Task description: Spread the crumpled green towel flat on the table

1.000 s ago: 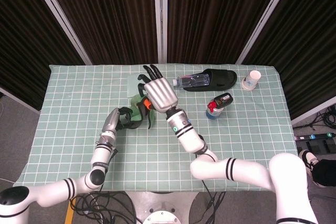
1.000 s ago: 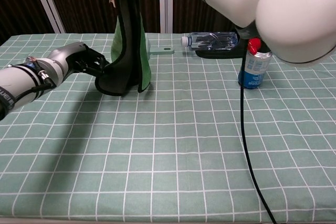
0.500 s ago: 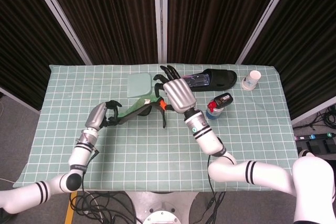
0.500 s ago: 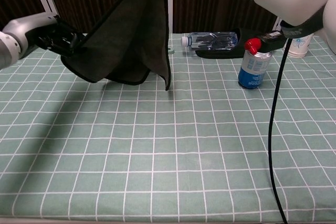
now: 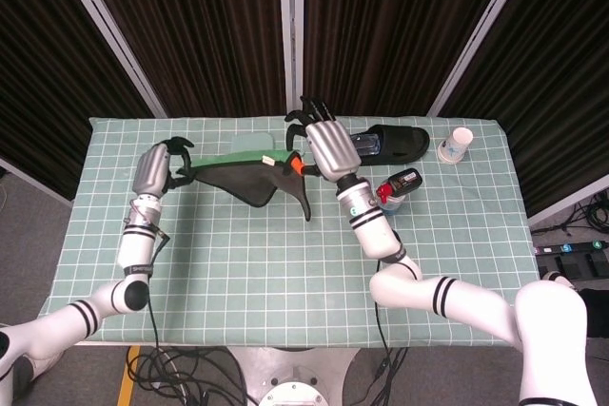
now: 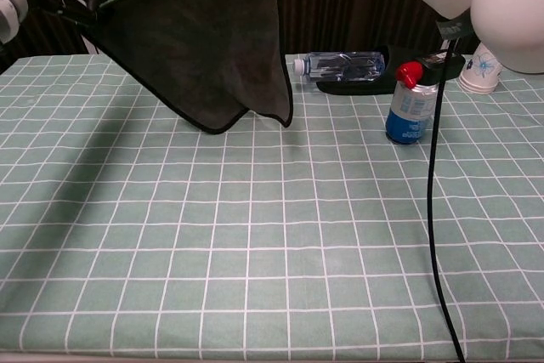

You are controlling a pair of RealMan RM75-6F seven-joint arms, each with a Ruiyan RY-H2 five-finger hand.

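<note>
The left hand [image 5: 152,170] pinched one corner of the green towel [image 5: 249,176], and the right hand [image 5: 326,146] pinched the opposite corner. From the left hand the cloth ran toward three o'clock, its long axis stretched across between the two. It hung in the air above the desk [image 5: 285,263], lower edge sagging toward six o'clock; judged from this, lowering both hands evenly would lay it flat.
</note>
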